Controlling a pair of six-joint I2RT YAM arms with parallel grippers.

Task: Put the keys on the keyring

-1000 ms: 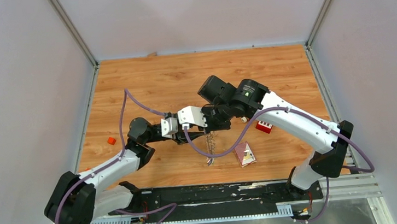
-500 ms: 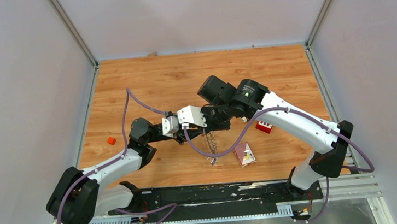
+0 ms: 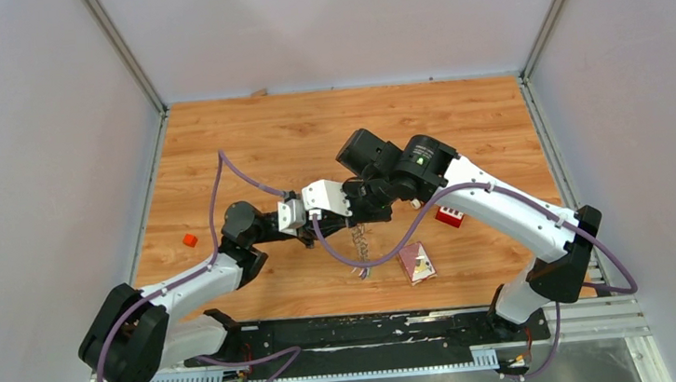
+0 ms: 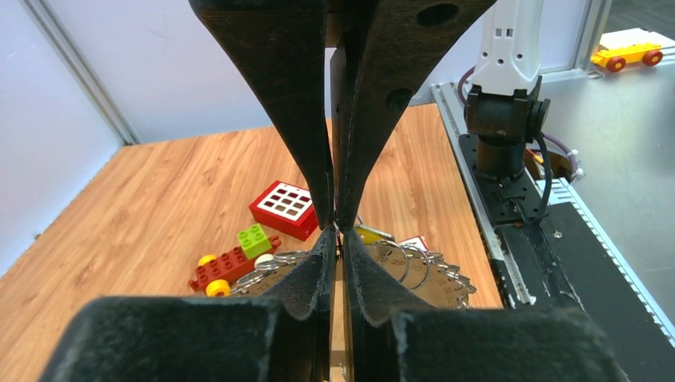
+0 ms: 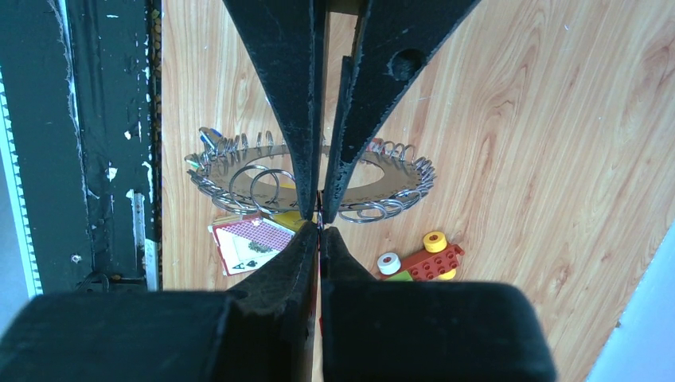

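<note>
Large wire keyring packed with grey keys (image 5: 231,163), possibly hanging, just below the tip-to-tip meeting over wooden table (image 5: 517,119); left end effector fully closed, right end effector at a narrow slit.

— Home, shop, or lab?
— Lab; a robot test cell.
— Judging from what?
— Plain grey panels (image 3: 30,136) on three sides, metal posts (image 3: 122,51) at the corners, two white arms (image 3: 504,208) bolted to a black rail (image 3: 375,323) at the edge of a wood-patterned counter (image 3: 263,133), purple cables (image 3: 215,222) looped loose.
</note>
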